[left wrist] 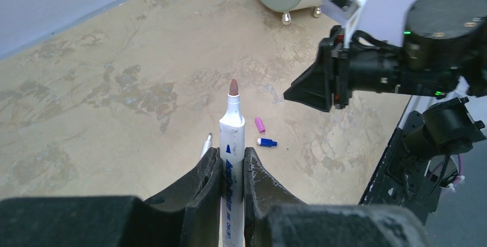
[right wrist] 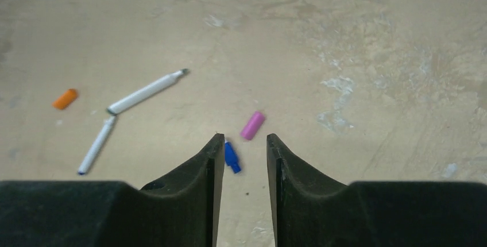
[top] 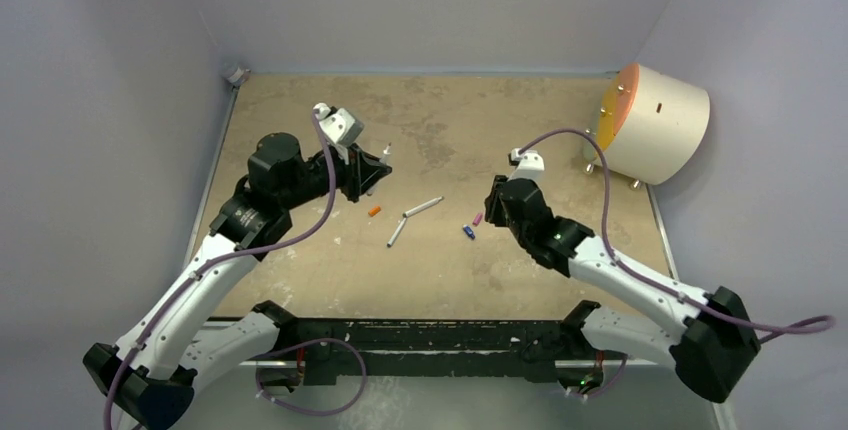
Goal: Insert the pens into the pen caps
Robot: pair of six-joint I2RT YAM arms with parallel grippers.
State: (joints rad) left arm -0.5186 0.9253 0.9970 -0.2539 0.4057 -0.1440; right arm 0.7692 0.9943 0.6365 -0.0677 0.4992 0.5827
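— What lies closest to the arms' bases in the top view?
— The blue cap (top: 468, 232) and the pink cap (top: 477, 219), near each other right of centre, with the right gripper (top: 492, 205) just beside them. Its fingers stand apart with nothing between them. In the right wrist view the blue cap lies by the left-hand fingertip and the pink one a little above it.

— And the pens?
— Two lie flat at mid-frame. The lower pen (top: 397, 232) and the upper pen (top: 422, 206) both slant from lower left to upper right. Their ends almost meet in a shallow bend, though I cannot tell whether they touch. The upper pen's dark tip points to the upper right. The orange cap (top: 374, 211) lies apart, just left of them.

— The third pen?
— The held pen (left wrist: 232, 138) is clamped in the left gripper (top: 370, 175), left of centre. In the left wrist view its long axis runs straight up the frame, with the bare reddish-brown tip at the top.

— Anything in the way?
— In that view the right gripper sits to the upper right of the tip, apart from it. Farthest back, at the upper right of the top view, a round cream drum (top: 655, 120) with an orange face stands on small feet.
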